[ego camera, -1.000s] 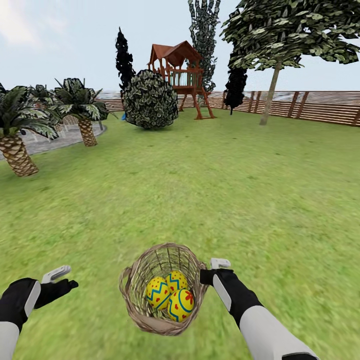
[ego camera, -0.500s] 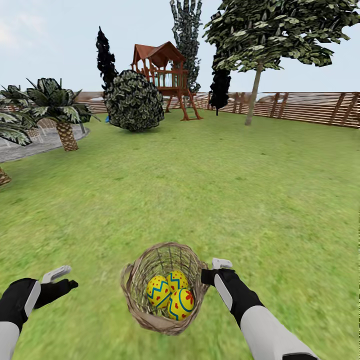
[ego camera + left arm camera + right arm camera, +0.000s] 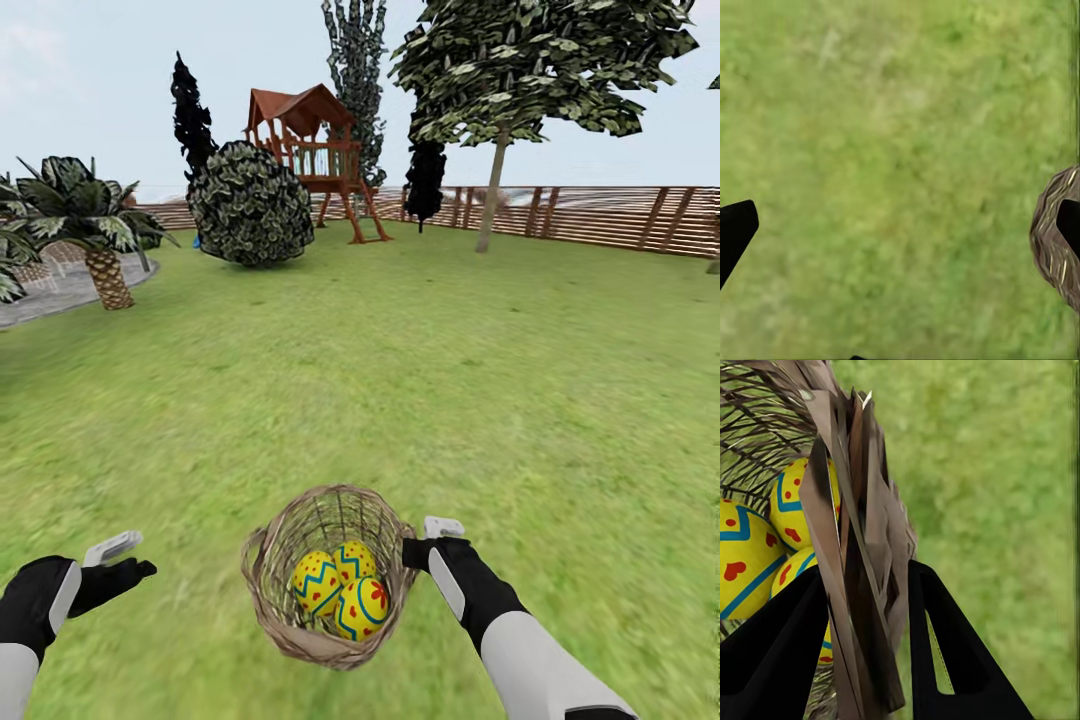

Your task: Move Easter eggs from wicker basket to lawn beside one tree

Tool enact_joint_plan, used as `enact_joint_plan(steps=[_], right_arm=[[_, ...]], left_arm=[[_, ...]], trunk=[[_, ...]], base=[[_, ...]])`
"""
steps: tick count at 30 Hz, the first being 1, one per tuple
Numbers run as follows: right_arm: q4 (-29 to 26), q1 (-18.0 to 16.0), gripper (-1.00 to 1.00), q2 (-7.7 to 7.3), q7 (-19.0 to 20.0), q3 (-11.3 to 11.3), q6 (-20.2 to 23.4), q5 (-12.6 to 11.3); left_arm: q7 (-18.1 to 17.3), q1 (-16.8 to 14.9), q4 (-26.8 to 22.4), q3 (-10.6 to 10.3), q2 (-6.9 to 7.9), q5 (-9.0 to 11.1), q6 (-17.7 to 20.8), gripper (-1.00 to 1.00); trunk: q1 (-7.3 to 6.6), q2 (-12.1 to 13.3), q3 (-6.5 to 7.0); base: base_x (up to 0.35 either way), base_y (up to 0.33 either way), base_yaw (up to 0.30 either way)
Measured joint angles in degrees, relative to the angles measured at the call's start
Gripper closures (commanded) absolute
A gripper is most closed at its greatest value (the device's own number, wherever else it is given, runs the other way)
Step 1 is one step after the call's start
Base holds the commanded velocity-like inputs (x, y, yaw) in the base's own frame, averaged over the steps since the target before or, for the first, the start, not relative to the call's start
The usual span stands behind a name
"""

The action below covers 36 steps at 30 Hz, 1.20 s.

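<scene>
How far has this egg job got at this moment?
Nothing is placed yet: all three Easter eggs lie in the wicker basket. In hand: the right hand is clamped on the basket's wall, one finger inside and one outside; the left hand hangs open over the lawn. Left: reach the tree by the fence and set all three eggs beside it.
</scene>
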Motion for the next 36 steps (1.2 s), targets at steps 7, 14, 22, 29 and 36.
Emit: enact_joint_plan(steps=[7,14,22,29,36], right_arm=[[0.0,0.0,1.00,0.01,0.0,0.0,0.0,0.0],[0.0,0.0,1.00,0.01,0.0,0.0,0.0,0.0],[0.0,0.0,1.00,0.01,0.0,0.1,-0.1,0.1],[0.0,0.0,1.00,0.01,0.0,0.1,0.0,0.0],[0.0,0.0,1.00,0.01,0.0,0.1,-0.1,0.0]], left_arm=[[0.0,0.0,0.0,0.0,-0.01,0.0,0.0,-1.00],[0.0,0.0,0.0,0.0,0.05,0.0,0.0,-1.00],[-0.1,0.0,0.0,0.0,0.00,0.1,0.0,-1.00],[0.0,0.0,0.0,0.0,-0.81,0.1,0.0,-1.00],[0.0,0.0,0.0,-0.1,-1.16,0.0,0.0,-1.00]], trunk=[[0.00,0.0,0.09],[0.00,0.0,0.09],[0.00,0.0,0.22],[0.00,0.0,0.23],[0.00,0.0,0.23]], base=[[0.318,0.000,-0.049],[0.318,0.000,0.000],[0.318,0.000,-0.071],[0.318,0.000,-0.001],[0.318,0.000,0.000]])
